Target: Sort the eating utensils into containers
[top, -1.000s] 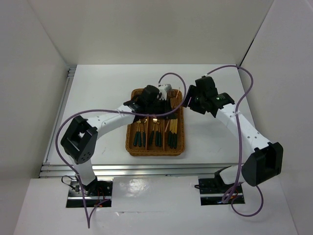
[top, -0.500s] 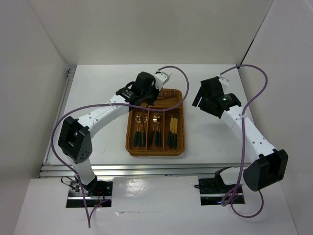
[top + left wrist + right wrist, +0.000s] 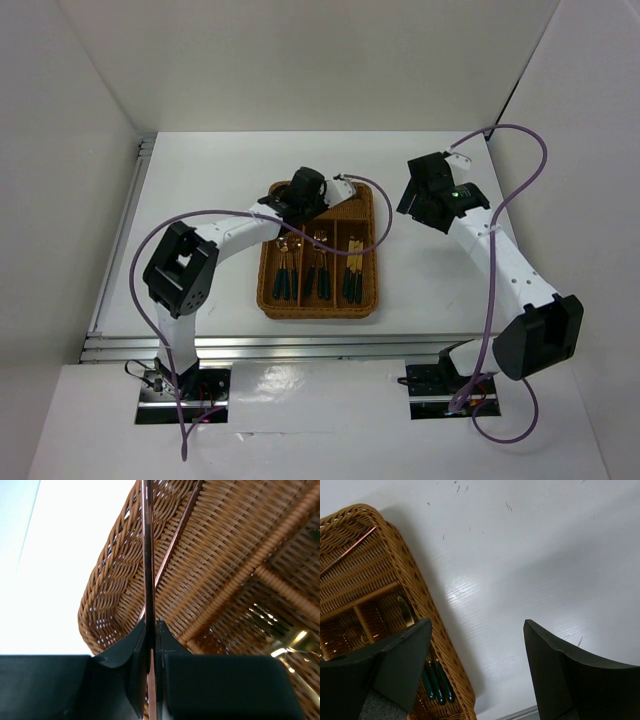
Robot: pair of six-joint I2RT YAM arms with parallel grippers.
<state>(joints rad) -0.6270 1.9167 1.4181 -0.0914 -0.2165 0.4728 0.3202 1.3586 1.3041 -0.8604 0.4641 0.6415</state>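
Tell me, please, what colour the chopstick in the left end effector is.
Reddish-brown; the chopstick shows best in the left wrist view, clamped in the left end effector.

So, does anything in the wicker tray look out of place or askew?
Nothing spilled or damaged. One chopstick lies slightly slanted in the crosswise slot; the other chopstick is pinched in the left claw.

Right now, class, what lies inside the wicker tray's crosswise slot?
One chopstick lies inside; the left hand holds a second chopstick over it. From above, the left arm hides part of the slot.
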